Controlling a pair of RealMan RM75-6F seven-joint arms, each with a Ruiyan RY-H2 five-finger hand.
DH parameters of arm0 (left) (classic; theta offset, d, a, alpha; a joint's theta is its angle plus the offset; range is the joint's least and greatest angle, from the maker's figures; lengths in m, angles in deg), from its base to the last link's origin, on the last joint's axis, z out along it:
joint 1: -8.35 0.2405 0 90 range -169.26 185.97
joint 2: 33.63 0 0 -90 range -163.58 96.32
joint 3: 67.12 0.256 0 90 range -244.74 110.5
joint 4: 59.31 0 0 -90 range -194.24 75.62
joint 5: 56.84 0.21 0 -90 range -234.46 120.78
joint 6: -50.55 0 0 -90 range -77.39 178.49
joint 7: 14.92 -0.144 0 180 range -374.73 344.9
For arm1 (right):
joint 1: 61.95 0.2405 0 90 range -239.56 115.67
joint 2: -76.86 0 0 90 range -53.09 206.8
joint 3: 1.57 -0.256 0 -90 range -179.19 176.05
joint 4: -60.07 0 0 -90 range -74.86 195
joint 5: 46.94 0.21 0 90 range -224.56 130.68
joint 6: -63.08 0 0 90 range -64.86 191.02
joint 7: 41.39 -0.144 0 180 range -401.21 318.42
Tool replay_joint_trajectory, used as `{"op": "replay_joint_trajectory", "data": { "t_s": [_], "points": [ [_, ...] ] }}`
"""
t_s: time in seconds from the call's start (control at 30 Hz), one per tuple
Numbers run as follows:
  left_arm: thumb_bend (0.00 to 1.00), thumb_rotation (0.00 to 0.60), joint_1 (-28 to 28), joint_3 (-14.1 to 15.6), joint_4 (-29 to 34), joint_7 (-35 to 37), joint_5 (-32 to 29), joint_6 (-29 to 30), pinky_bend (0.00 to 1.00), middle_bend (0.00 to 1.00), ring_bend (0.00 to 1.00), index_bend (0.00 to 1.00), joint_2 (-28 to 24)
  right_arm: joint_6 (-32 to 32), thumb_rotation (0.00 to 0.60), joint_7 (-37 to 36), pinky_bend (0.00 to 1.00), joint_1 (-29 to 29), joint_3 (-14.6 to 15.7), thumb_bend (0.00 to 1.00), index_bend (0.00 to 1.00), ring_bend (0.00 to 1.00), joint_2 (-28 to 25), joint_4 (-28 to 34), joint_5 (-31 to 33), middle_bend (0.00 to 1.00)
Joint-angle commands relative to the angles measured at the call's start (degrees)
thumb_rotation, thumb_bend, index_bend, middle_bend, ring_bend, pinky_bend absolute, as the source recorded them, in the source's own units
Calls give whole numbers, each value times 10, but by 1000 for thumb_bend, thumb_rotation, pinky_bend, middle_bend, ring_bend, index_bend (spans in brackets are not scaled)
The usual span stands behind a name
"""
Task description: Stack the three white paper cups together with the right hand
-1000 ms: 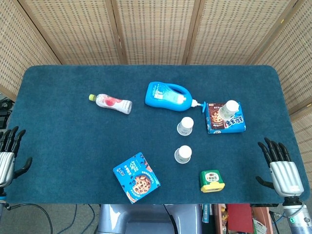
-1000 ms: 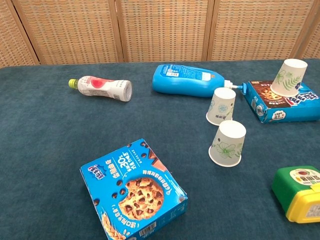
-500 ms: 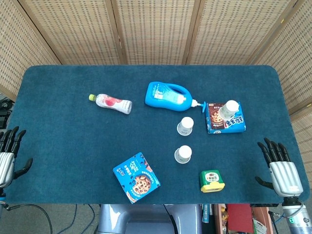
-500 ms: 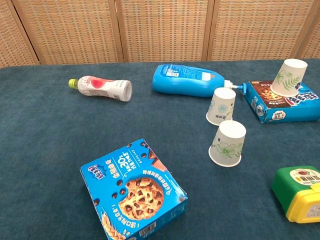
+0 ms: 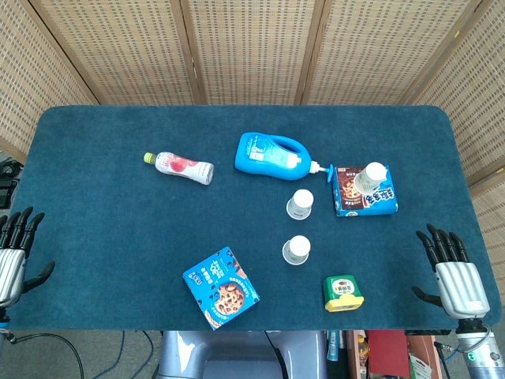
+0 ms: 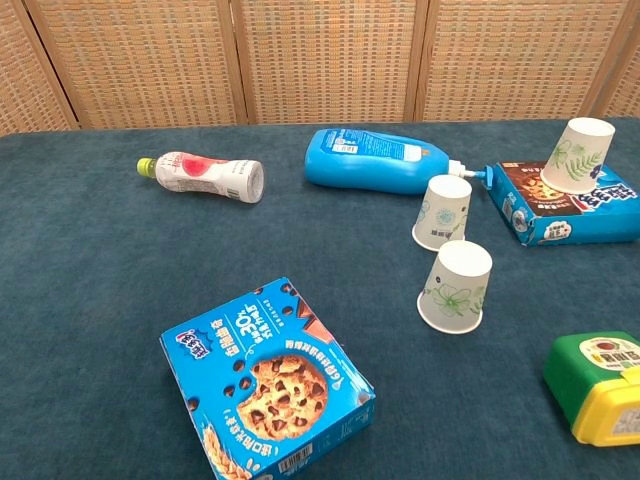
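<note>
On the blue desk [image 5: 118, 237], nothing has shifted in the past second: three white paper cups [image 6: 456, 285] stand upside down and unstacked, one atop a snack box [image 6: 560, 205], while the right hand [image 5: 455, 278] waits, fingers apart, empty.

The chest view's right edge cuts off the green-and-yellow lidded tub [image 6: 600, 388] and blue snack box [image 6: 560, 205], whose small print seems unreadable.
</note>
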Motion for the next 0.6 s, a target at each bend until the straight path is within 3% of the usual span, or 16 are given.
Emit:
{"op": "replay_joint_trajectory", "data": {
  "t_s": [0.03, 0.27, 0.6],
  "points": [
    [293, 600, 0, -1, 1, 1, -1, 0, 0, 0, 0, 0, 0, -2, 600, 0, 0, 0, -1, 124, 56, 0, 2, 0, 0, 0],
    [293, 600, 0, -1, -1, -4, -1, 1, 0, 0, 0, 0, 4, -11, 600, -17, 40, 10, -22, 124, 140, 0, 18, -14, 3, 40],
    [293, 600, -3, -2, -8, -14, 2, 1, 0, 0, 0, 0, 14, 123, 600, -9, 41, 108, -85, 124, 189, 0, 2, -17, 74, 77]
  ]
}}
